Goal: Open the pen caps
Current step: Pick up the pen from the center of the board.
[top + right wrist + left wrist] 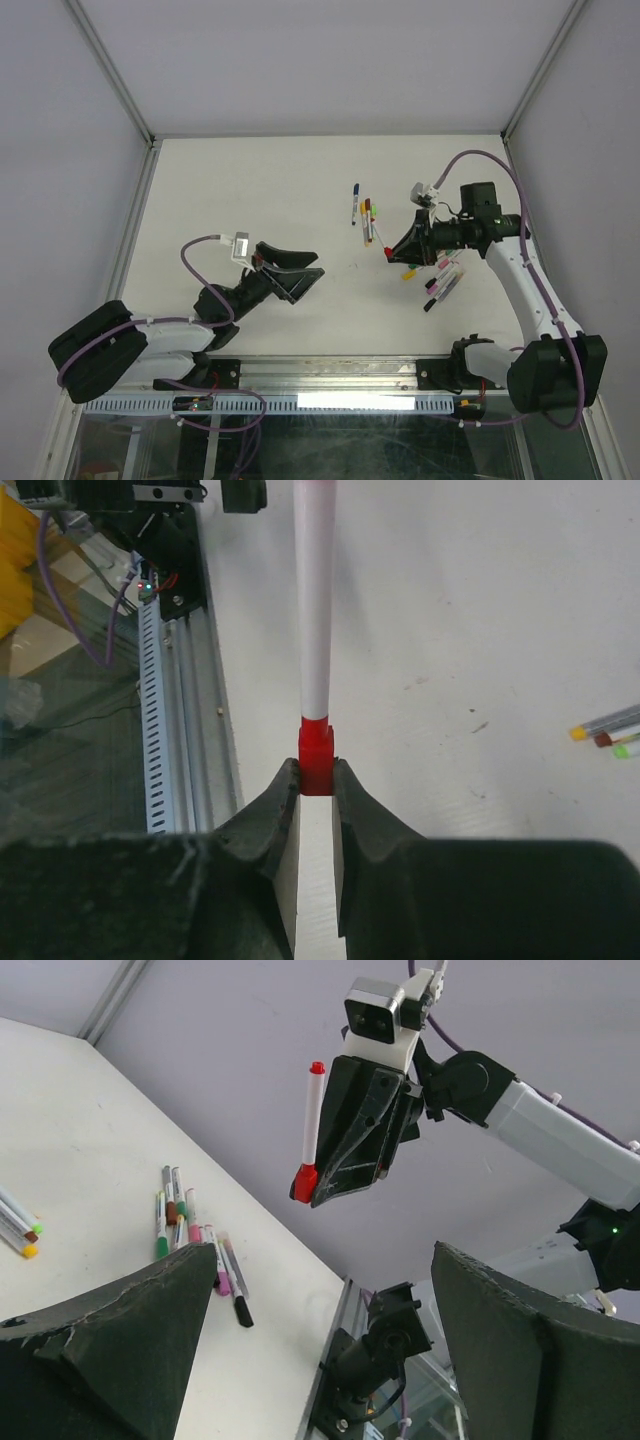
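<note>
On the white table (250,200), many pens (440,278) are being left lying near the right arm (522,272), with coloured caps (161,1249) on them. Over the table, the left gripper (300,272) is being held wide open with nothing inside it. A white pen (315,600) is being held up by the right gripper (316,780), and its red cap (317,752) is being squeezed tight between the two fingers (275,815)

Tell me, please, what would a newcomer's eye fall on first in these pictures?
First the right gripper, raised above the right half of the table and shut on the red cap of a white pen. Then the left gripper, wide open and empty, facing it from the left. Near the right gripper, loose pens lie on the table.
</note>
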Action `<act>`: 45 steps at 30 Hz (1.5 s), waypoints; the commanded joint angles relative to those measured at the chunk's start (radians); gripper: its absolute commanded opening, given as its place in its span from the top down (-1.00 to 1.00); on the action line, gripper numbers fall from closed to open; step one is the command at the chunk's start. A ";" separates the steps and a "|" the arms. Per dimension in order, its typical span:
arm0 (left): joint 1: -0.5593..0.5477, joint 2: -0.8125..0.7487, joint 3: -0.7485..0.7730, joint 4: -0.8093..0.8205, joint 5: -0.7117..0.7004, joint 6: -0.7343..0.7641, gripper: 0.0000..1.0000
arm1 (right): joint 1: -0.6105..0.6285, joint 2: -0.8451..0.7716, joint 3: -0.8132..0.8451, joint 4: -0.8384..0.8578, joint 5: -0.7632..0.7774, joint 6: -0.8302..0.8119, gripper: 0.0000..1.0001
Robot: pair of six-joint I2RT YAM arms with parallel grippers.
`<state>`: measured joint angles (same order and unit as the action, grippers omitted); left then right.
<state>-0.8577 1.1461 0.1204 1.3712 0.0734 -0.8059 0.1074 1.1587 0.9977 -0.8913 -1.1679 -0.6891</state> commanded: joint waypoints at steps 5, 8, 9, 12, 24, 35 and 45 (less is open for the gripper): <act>-0.129 0.124 0.004 0.320 -0.119 0.203 -0.83 | 0.003 0.016 -0.071 0.102 -0.174 0.016 1.00; -0.171 0.176 0.002 0.368 -0.150 0.247 -0.84 | 0.009 0.041 -0.069 0.066 -0.186 -0.030 1.00; -0.180 0.195 0.012 0.368 -0.157 0.256 -0.84 | 0.012 0.047 -0.069 0.063 -0.189 -0.038 1.00; -0.197 0.240 0.048 0.369 -0.170 0.272 -0.84 | 0.031 0.062 -0.080 0.063 -0.196 -0.050 1.00; -0.201 0.385 0.183 0.370 -0.199 0.257 -0.75 | 0.076 0.084 -0.091 0.058 -0.210 -0.069 1.00; -0.199 0.474 0.300 0.370 -0.199 0.239 -0.58 | 0.100 0.103 -0.093 0.049 -0.208 -0.084 1.00; -0.200 0.537 0.372 0.369 -0.165 0.219 -0.23 | 0.109 0.108 -0.094 0.039 -0.203 -0.098 1.00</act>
<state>-1.0485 1.6653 0.4507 1.4586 -0.1043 -0.5705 0.2085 1.2701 0.9016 -0.8581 -1.3327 -0.7612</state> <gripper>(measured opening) 0.659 0.160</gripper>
